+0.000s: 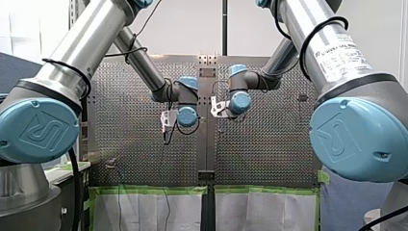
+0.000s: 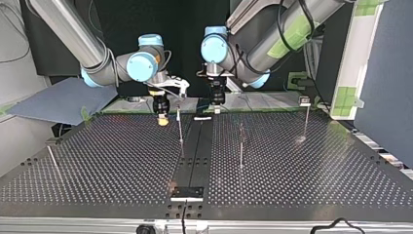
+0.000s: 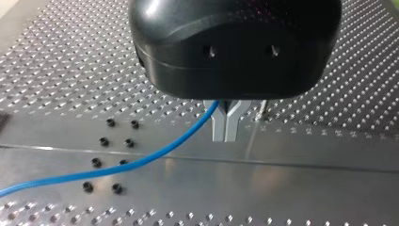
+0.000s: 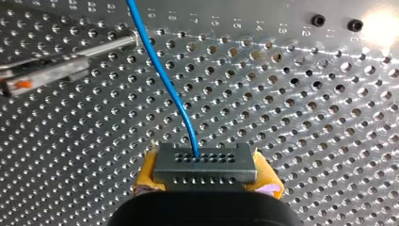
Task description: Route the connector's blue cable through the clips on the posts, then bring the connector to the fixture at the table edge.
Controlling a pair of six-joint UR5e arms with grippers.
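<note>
Right claw [image 4: 207, 178]: clenched on the connector [image 4: 205, 164], yellow pads [image 4: 147, 175] against both its sides, above the perforated bench [image 4: 306, 117]. Left claw [image 3: 226, 126]: metal fingers [image 3: 218, 127] closed together, pinching the blue cable [image 3: 141, 162] running from the connector.

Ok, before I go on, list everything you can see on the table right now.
perforated table: one, silver metal, under both arms.
posts: four, thin metal, upright, spread over the table in the top view.
fixture: one, black with white front, at the table's near edge in the top view.
connector: one, grey, between the yellow pads.
blue cable: one, blue, leaves the connector; also pinched in the left gripper.
right gripper: one, yellow pads, shut on the connector.
left gripper: one, black with metal fingers, shut on the blue cable.
</note>
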